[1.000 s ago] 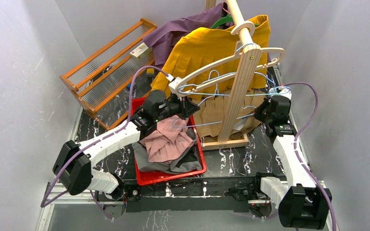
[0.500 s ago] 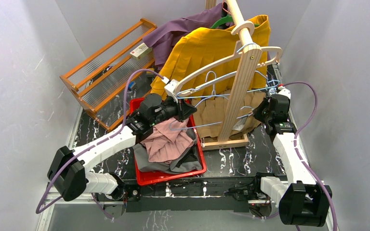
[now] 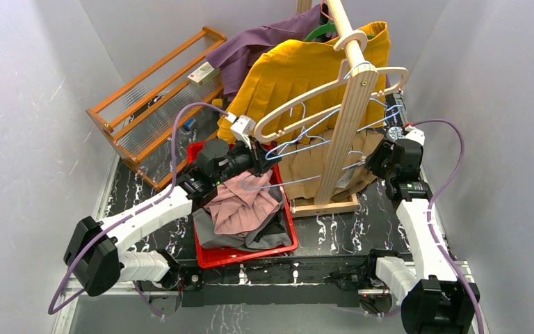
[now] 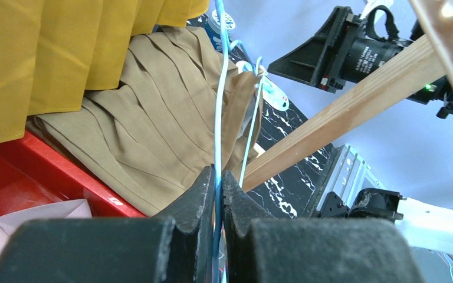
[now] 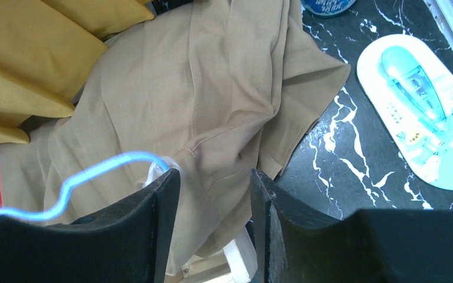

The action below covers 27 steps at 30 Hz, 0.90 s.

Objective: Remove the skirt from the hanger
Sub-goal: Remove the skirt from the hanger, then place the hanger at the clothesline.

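Note:
A tan pleated skirt (image 3: 304, 165) lies slumped at the foot of the wooden stand (image 3: 342, 132). My left gripper (image 3: 260, 160) is shut on a thin blue wire hanger (image 3: 299, 143); in the left wrist view the wire (image 4: 219, 88) runs straight up from between the closed jaws (image 4: 218, 174), in front of the skirt (image 4: 153, 135). A corner of the skirt stands up beside the wire, and I cannot tell if it still hangs on it. My right gripper (image 5: 215, 177) is open just above the skirt (image 5: 212, 88), holding nothing, with a bend of blue wire (image 5: 94, 171) at its left.
A yellow skirt (image 3: 306, 69) and a wooden hanger (image 3: 320, 104) hang on the stand's rail, a purple garment behind. The red tray (image 3: 212, 256) holds pink (image 3: 240, 202) and grey clothes. A wooden rack (image 3: 153, 104) leans at back left. A white and teal gadget (image 5: 419, 106) lies on the table.
My right gripper has opened and let go, drawing slightly back to the right. The left gripper has pulled the wire hanger slightly leftward, and the wooden hanger hangs much as before.

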Motion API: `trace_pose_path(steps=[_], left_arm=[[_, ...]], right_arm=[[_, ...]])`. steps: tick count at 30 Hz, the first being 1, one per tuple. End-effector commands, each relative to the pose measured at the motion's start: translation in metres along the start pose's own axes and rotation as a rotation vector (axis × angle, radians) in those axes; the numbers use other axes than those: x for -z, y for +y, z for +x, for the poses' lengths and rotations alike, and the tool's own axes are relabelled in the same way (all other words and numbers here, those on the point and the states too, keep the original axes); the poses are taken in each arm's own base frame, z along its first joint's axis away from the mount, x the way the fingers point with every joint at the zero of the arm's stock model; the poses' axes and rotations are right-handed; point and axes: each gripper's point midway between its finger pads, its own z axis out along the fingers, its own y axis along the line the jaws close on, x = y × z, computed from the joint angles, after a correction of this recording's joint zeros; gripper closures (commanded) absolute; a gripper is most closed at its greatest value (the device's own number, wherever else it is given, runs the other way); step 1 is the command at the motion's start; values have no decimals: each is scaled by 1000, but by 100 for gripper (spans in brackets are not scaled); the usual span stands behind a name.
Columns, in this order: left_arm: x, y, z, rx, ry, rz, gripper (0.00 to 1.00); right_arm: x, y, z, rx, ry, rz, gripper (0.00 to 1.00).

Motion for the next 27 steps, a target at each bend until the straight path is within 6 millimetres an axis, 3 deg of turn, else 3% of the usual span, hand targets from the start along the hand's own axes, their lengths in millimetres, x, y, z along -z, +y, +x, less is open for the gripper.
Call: trace_pose_path(steps=[1, 4, 9, 15, 19, 23, 27], left_arm=[[8, -7, -42, -17, -129, -1, 100], [12, -7, -46, -16, -138, -11, 100], [14, -11, -54, -2, -157, -6, 100], [9, -16, -51, -5, -122, 25, 100], [3, -14, -39, -6, -78, 42, 100], [-9, -26, -29, 1, -34, 135, 100], [-21, -33, -22, 24, -12, 201, 100]], right_arm=[[11, 11, -29, 21, -86, -47, 43], [17, 20, -34, 22, -85, -87, 42], [29, 35, -33, 13, -85, -173, 23], [28, 43, -27, 24, -46, -223, 17], [54, 74, -38, 67, -80, -400, 16], [87, 101, -51, 110, -186, -582, 11], [100, 117, -56, 93, -189, -675, 11]])
